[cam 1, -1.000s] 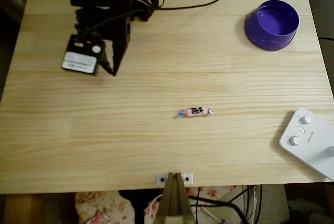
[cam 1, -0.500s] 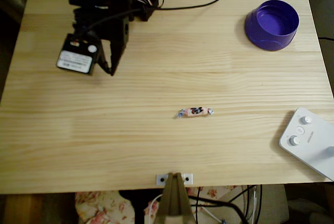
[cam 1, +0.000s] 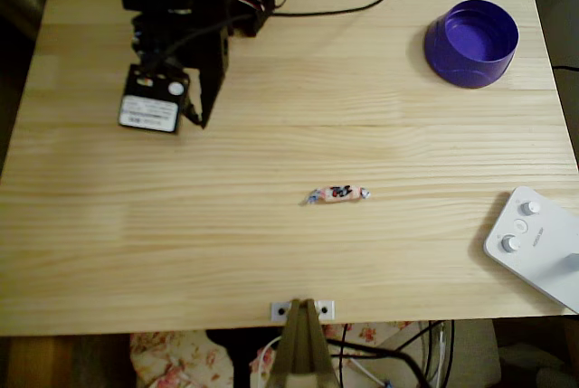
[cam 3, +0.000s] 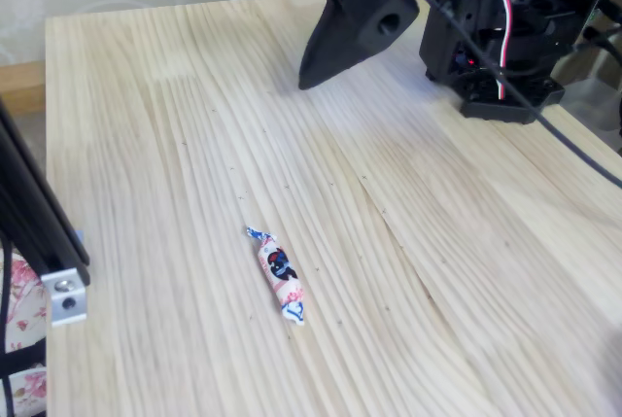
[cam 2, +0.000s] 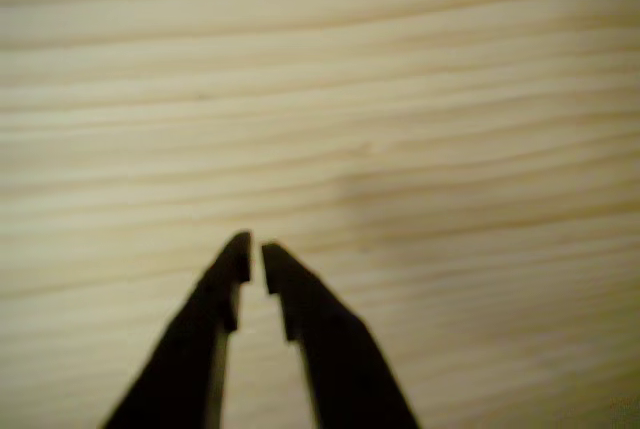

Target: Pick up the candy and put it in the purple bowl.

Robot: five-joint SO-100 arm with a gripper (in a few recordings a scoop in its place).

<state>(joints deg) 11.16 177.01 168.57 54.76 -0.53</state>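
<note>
In the overhead view the black arm sits at the far left of the tabletop (cam 1: 271, 135), and its claw (cam 1: 194, 118) points toward the near side. Compared with half a second ago, the white-labelled block on the wrist has shifted a little to the right and slightly nearer, so the arm now looks more squarely above the wood than it did then; a second ago it stood between those two places.

The wrist view shows the claw (cam 2: 254, 259) with its two dark tips nearly pressed together, a thin sliver of wood grain visible between them and nothing pinched. Bare pine lies under them.

The candy (cam 1: 337, 194) has not moved in any of the three overhead pictures. It lies flat near the middle of the tabletop, lengthwise left to right, well apart from the claw. In the fixed view the candy (cam 3: 279, 275) rests alone on the boards, with the claw (cam 3: 306, 79) hanging above the wood far beyond it.

The purple bowl (cam 1: 471, 43) stands upright at the far right corner, unchanged. A white box with knobs (cam 1: 536, 243) lies at the near right edge.
</note>
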